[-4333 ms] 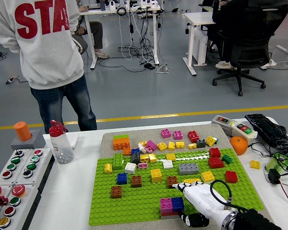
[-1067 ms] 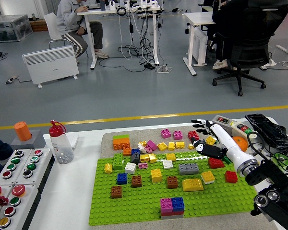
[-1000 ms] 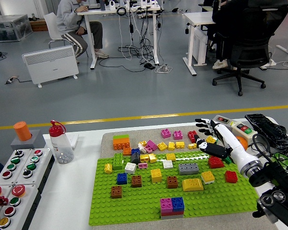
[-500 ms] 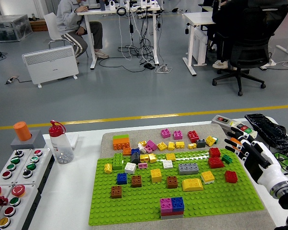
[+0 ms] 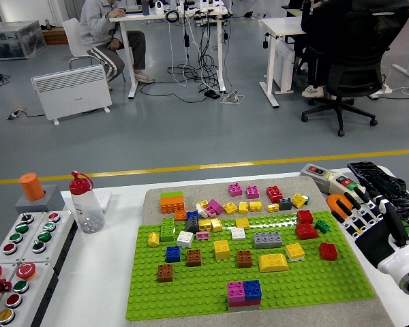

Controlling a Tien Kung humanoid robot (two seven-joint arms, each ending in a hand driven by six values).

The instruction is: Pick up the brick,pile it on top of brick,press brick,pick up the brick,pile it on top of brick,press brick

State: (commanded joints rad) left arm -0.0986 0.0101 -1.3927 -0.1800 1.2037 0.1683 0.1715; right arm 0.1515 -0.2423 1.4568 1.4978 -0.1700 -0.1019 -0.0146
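Hanging off to the right of the green base plate point(image 5: 191, 303), the right hand point(image 5: 376, 230) has its fingers point(image 5: 358, 216) spread out and is holding nothing. It sits above the table edge near the orange ball point(image 5: 336, 201), well apart from the bricks. The left hand is not in the picture at all. Near the front of the plate stands a little stack point(image 5: 243, 293): a pink brick point(image 5: 236, 290) and a blue brick point(image 5: 252, 289) side by side on top, with what looks like a red and a grey layer under them. That looks like piling that is already done, though I cannot tell if each brick was pressed down hard. A flat yellow brick point(image 5: 273, 262) lies on the plate just to the right of a brown brick point(image 5: 245, 258). Many more loose bricks, red, grey, yellow and pink, are spread over the back of the plate and the mat behind it. I think part of the job is finished and the hand is free, so if another brick has to go on, it must reach in and pick one first.
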